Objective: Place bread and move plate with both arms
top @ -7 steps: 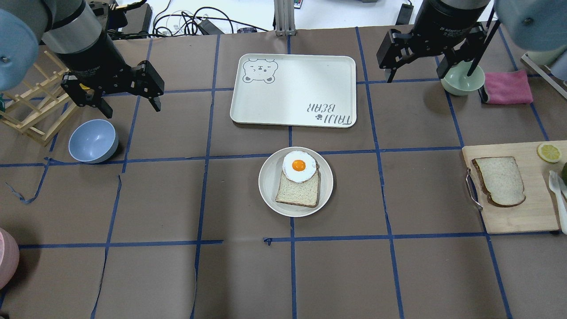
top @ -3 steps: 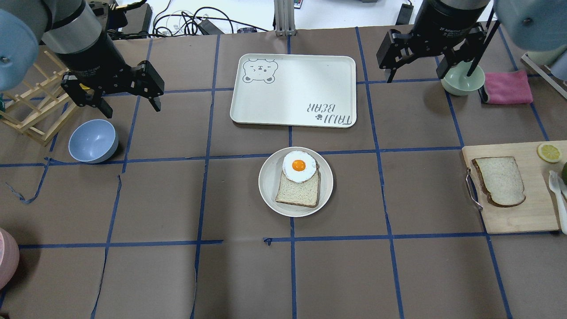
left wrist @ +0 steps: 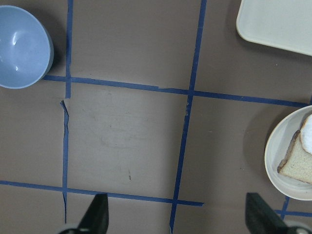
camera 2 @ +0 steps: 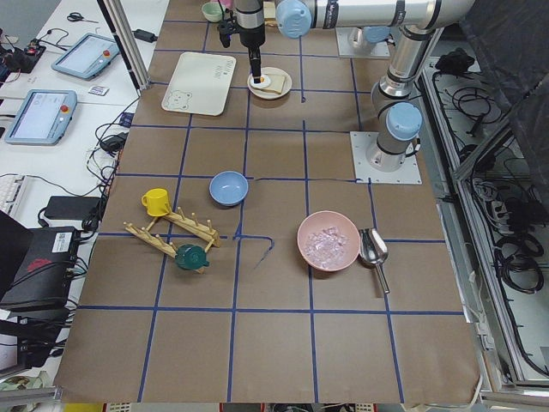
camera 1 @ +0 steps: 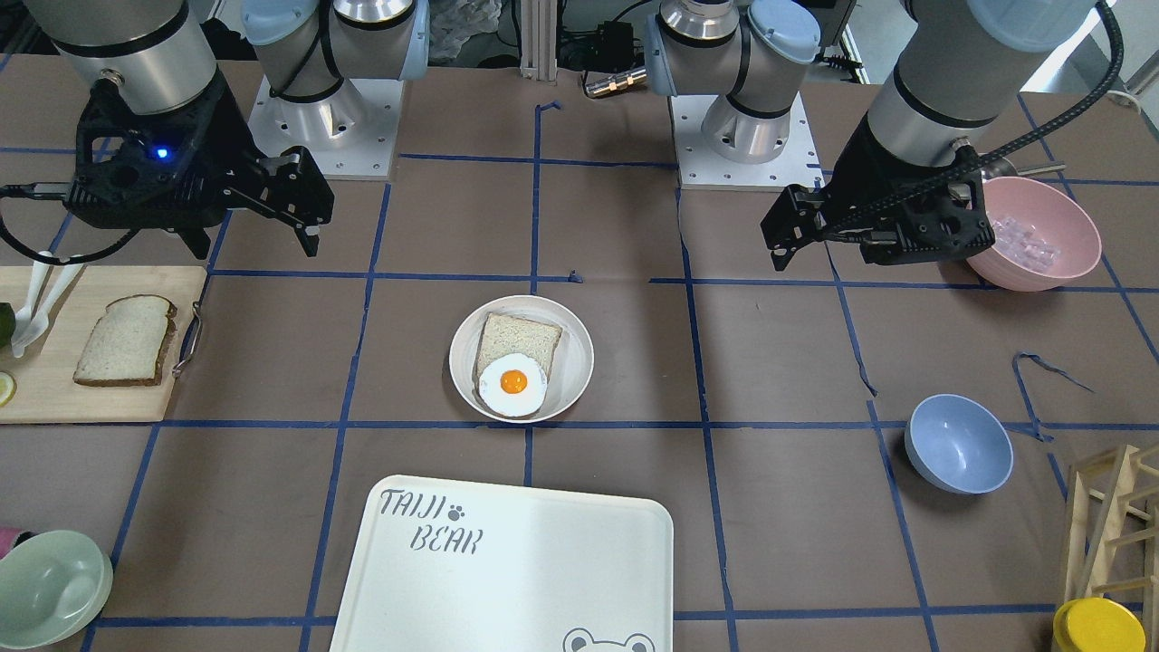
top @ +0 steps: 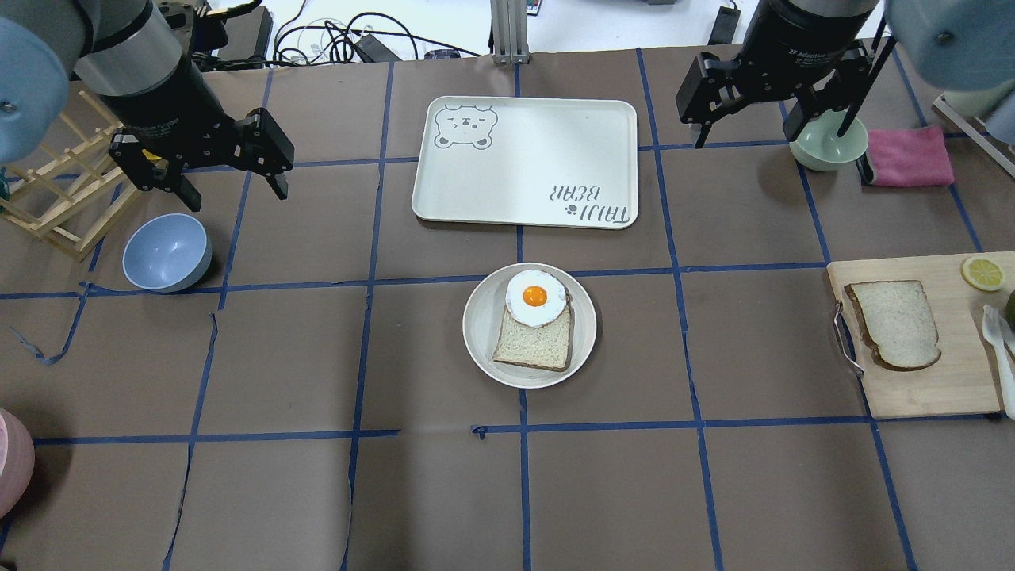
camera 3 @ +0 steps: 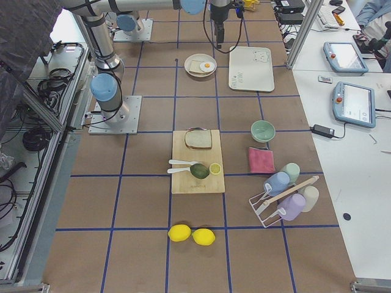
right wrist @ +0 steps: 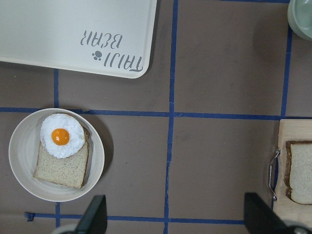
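Bread: flat on the wooden cutting board at the right edge of the table, on the robot's near side, untouched. Long axis roughly near-to-far, slightly skewed, rounded top toward the robot. Just left of it, the board's metal handle.

Plate: at the table's centre, well left of the bread, already loaded with a tan slice and a fried egg.

Right gripper: empty, jaws spread wide, above the far right of the table beside the green bowl. Bread to its right and nearer the robot, well apart.

Left gripper: empty, jaws likewise wide, at the far left near the blue bowl, with the whole plate between it and the bread.

Right arm therefore judged the nearer one for the pick. Probable requirement: jaws turned across the slice's short width before descent. Height of either gripper above the table hard to read from these views, perhaps well clear.
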`<state>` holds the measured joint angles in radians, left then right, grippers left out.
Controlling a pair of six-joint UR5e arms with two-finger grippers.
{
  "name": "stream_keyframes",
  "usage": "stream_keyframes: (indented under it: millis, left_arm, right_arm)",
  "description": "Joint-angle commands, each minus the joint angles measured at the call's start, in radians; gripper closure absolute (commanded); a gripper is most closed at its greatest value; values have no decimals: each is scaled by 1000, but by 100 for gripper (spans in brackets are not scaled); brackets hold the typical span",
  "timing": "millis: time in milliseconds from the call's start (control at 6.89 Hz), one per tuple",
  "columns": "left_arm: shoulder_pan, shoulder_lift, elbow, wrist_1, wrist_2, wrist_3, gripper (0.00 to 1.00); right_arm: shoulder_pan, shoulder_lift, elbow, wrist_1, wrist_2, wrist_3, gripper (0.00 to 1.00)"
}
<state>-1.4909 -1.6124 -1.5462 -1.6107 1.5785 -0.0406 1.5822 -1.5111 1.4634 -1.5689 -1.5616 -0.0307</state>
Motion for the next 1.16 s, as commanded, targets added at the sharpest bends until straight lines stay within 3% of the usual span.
stream_keyframes:
  millis: [0,435,580,1015]
  left_arm:
    - [0,0,0,0,0,1,0]
    - [0,0,0,-2,0,1,0]
    - [0,-1,-2,-2,0,1,0]
    - [1,3,-8,-2,2,1,0]
  right_arm:
    - [-2,2,0,3,0,0,0]
    - [-28,5,14,6,-9,-14,0]
    - [-101,11,99,-3,-84,-15,1]
    - [-317,11,419,-400,-110,-234,1]
